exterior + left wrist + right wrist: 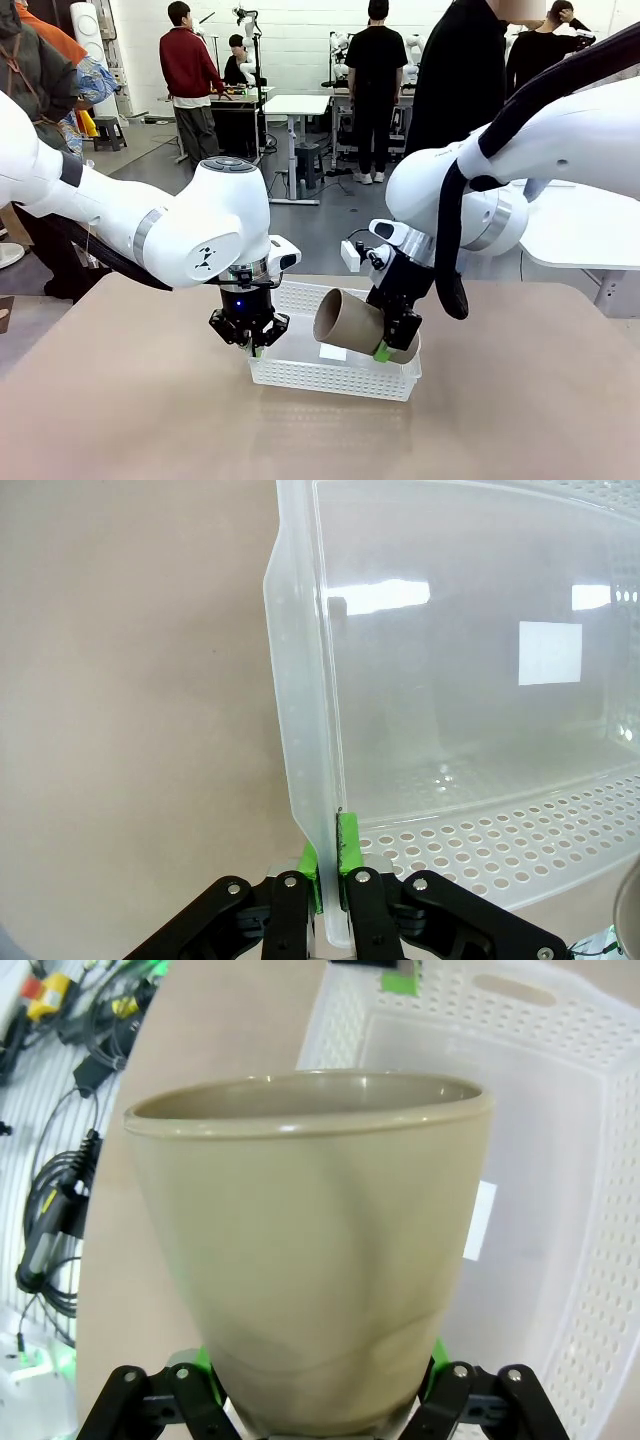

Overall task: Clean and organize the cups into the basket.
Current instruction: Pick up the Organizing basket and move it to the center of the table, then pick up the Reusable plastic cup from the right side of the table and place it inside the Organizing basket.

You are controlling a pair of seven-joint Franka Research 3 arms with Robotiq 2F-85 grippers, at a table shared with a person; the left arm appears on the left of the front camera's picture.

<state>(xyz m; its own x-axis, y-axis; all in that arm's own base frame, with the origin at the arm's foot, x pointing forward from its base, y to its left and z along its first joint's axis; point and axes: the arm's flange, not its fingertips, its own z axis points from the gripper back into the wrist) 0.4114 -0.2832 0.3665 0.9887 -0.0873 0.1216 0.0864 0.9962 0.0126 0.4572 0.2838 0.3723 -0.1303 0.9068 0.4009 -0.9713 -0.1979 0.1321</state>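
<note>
A white lattice basket [330, 378] sits mid-table. My left gripper [254, 344] points down at its left end and is shut on the rim. In the left wrist view the green pads [347, 845] pinch the thin basket wall [300, 680]. My right gripper [397, 345] holds a taupe-brown cup [350, 318] tilted on its side, mouth toward the left, just above the basket's right half. The right wrist view has the cup [310, 1240] between that gripper's [320, 1415] fingers, with the basket [620, 1290] beyond and nothing but a white label inside it.
The tan tabletop [120, 400] has free room on both sides of the basket. A person in black [460, 80] stands at the far side. A white table [580, 230] lies at the right. Cables [50, 1210] lie beyond the table's edge.
</note>
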